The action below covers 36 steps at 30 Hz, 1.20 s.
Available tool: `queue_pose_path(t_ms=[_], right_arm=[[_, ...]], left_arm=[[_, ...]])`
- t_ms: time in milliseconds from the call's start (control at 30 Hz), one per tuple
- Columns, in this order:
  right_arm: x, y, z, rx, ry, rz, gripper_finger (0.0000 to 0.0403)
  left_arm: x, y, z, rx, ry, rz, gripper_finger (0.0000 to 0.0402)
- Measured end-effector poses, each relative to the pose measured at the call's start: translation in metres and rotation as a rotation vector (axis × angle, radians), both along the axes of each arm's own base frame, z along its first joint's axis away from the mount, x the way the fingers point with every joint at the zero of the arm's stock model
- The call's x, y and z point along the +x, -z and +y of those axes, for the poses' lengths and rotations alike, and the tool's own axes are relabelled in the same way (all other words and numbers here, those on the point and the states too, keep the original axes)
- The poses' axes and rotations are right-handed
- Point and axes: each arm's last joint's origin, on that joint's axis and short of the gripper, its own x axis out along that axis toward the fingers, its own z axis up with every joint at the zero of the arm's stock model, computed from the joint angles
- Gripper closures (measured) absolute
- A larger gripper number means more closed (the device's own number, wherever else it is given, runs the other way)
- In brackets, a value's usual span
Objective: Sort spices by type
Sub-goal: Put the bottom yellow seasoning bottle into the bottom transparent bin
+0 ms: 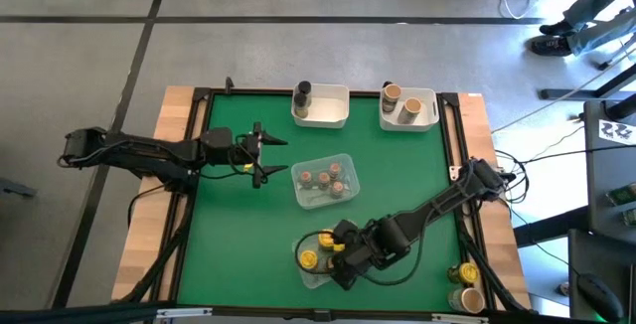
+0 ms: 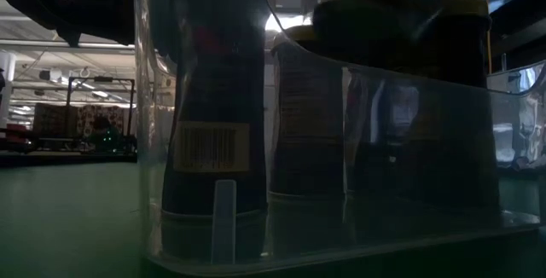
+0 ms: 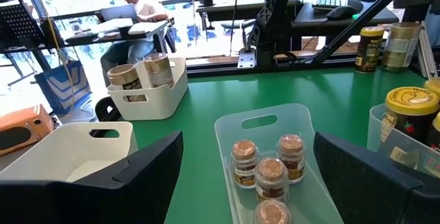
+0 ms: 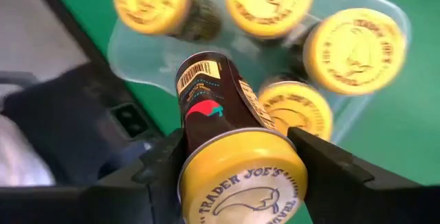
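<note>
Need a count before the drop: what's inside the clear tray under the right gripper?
Four yellow-lidded jars stand in the clear tray; a fifth is between the right gripper's fingers. The tray floor beneath is partly visible.

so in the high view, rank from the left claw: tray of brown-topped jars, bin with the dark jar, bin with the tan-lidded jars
From the left claw:
1. Tray of brown-topped jars, table centre.
2. Bin with the dark jar, far edge, middle.
3. Bin with the tan-lidded jars, far right corner.
</note>
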Motion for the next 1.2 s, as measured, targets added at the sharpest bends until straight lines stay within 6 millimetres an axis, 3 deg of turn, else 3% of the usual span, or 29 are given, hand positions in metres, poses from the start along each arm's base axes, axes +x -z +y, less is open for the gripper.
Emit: queue_pose_path(t_ms=[200, 900, 1033, 1200], right_arm=[[0.011, 0.005, -0.005, -0.037, -0.03, -0.055, 0.0172], [0.024, 0.043, -0.001, -0.135, -0.054, 0.024, 0.0172], [0.027, 0.054, 0.001, -0.141, -0.062, 0.046, 0.0156], [0.026, 0.054, 0.0, -0.15, -0.061, 0.048, 0.0145]], left_arm=[[0.0, 0.0, 0.0, 0.001, 0.0, 0.001, 0.0088], [0.0, 0.001, 0.0, 0.0, 0.0, 0.002, 0.0088], [0.0, 0.0, 0.0, 0.001, 0.0, 0.001, 0.0088], [0.0, 0.001, 0.0, 0.0, 0.0, 0.002, 0.0088]])
